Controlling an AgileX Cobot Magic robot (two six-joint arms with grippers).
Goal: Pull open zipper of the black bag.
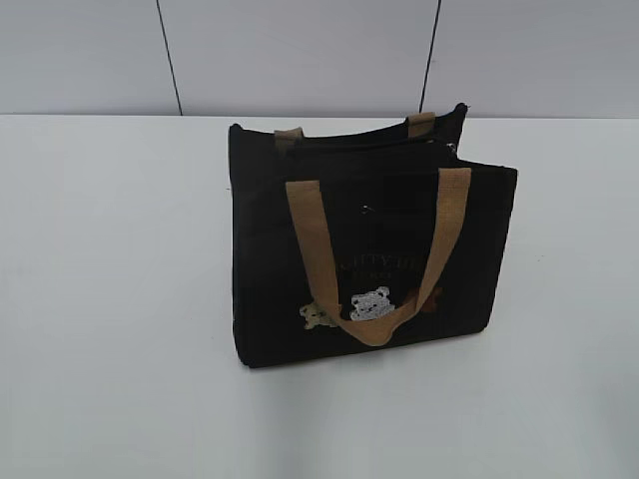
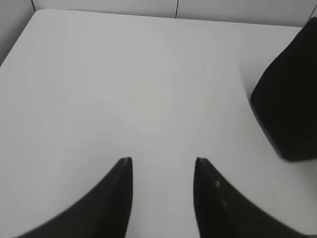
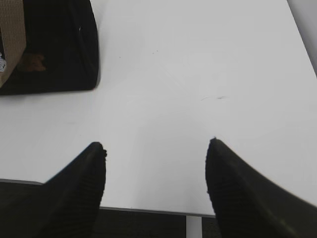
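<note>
Standing upright near the middle of a white table (image 1: 110, 299), the black bag (image 1: 270, 269) faces the exterior camera with its front panel, one tan handle (image 1: 318, 254) drooping over it in a loop down to the bear patches (image 1: 371, 303). The zipper (image 1: 384, 143) runs as a thin dark line along the bag's top, from about 10 o'clock to 2 o'clock of the bag's outline, with a small bright glint at its right end; the pull tab is too small to make out. The second handle (image 1: 421, 124) shows only as short tan stubs at the far rim. Bare table lies on every side of the bag, widest at 9 o'clock and 6 o'clock, and runs back to a grey panelled wall (image 1: 300, 55) at 12 o'clock.

The left gripper (image 2: 162, 161) hangs over the tabletop with its fingers moderately apart and nothing between them; the bag's corner sits at 2 o'clock in its view, well clear. The right gripper (image 3: 157, 144) is spread wider, also empty, just over the table's near edge (image 3: 148, 210), with the bag's corner at 10 o'clock, apart from it.
</note>
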